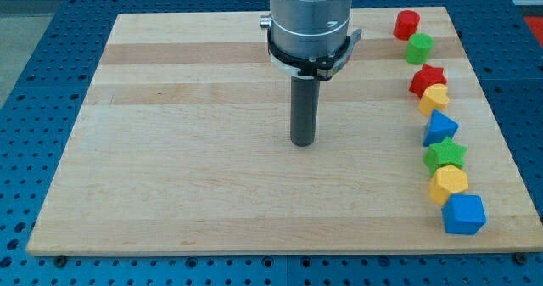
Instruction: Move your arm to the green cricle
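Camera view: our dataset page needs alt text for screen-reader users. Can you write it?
My tip rests mid-board on a wooden board, well to the view's left of eight blocks lined along the right edge. Top to bottom: red cylinder, green cylinder, red star, yellow block, blue triangle, green star, yellow hexagon, blue cube.

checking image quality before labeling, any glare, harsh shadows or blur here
Camera view: sharp overall, lighting even; my tip casts barely any shadow on the wooden board; the blocks along the view's right, like the green round block, show crisp edges; mild sheen on the metal collar.
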Robot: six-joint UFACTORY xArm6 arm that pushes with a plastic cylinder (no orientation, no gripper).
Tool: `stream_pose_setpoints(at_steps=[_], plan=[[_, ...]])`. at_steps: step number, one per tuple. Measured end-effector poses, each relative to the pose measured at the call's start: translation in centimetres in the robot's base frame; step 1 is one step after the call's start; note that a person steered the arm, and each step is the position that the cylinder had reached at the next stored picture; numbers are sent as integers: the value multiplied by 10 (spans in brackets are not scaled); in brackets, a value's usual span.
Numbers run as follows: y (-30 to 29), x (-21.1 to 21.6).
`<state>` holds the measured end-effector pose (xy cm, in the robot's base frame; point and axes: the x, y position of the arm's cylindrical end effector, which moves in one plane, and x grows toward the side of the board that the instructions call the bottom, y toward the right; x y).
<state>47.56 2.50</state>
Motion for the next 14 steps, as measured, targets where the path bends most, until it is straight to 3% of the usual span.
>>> stream_pose_setpoints(at_steps=[1,3,4,5,11,13,14], plan=[[0,-16],[-13,-219],[6,-238],[77,-282],[113,-284],[196,-284],[204,-284]])
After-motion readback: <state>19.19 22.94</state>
